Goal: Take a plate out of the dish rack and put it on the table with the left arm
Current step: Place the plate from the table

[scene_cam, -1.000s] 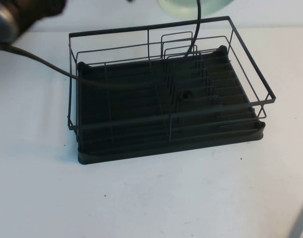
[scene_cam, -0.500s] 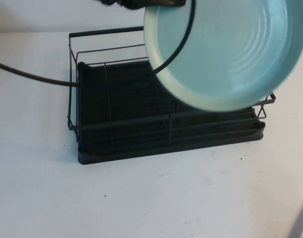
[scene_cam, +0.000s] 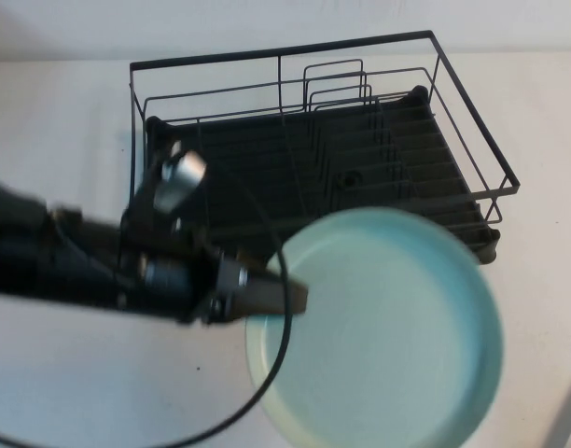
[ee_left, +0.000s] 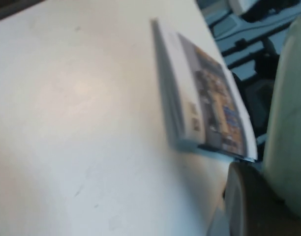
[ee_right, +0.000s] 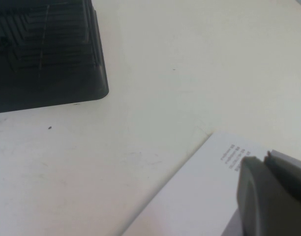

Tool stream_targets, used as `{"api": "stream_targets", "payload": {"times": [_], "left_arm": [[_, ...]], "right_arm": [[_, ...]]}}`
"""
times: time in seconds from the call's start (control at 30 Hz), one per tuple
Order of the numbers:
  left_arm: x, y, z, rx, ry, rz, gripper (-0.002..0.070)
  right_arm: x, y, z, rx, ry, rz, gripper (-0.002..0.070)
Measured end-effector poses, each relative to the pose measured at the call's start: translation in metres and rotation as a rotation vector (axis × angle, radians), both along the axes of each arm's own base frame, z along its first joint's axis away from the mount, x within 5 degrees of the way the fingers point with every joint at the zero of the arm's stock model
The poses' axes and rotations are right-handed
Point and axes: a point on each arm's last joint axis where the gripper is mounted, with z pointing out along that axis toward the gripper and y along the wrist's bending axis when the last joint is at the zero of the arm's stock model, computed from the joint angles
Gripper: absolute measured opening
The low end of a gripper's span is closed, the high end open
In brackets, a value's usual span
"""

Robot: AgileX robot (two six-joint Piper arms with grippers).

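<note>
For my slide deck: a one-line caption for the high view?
Left gripper holds the mint plate by its rim above the table, in front of the dish rack.

White table (ee_left: 81, 123), box (ee_left: 204, 98) at its edge, plate (ee_left: 288, 123) rim

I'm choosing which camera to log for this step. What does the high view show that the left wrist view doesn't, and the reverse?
Of the two, only the high view shows most of the dish rack, the left arm and the left gripper shut on the near-left rim of the whole plate, held in front of the rack. Of the two, only the left wrist view shows a flat printed box on the table. Both share the table and the plate. The right gripper appears only in its own wrist view.
</note>
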Motion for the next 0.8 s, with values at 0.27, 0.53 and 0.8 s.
{"api": "stream_targets", "payload": {"times": [0.27,0.53,0.8], "left_arm": [[-0.011,0.021,-0.086,0.145,0.12,0.311,0.0066],[0.007,0.019,-0.129,0.189,0.158,0.373,0.0104],[0.021,0.034,-0.143,0.192,0.164,0.422,0.0449]], "right_arm": [[0.0,0.0,0.0,0.0,0.0,0.0,-0.0018],[0.0,0.0,0.0,0.0,0.0,0.0,-0.0018],[0.0,0.0,0.0,0.0,0.0,0.0,-0.0018]]}}
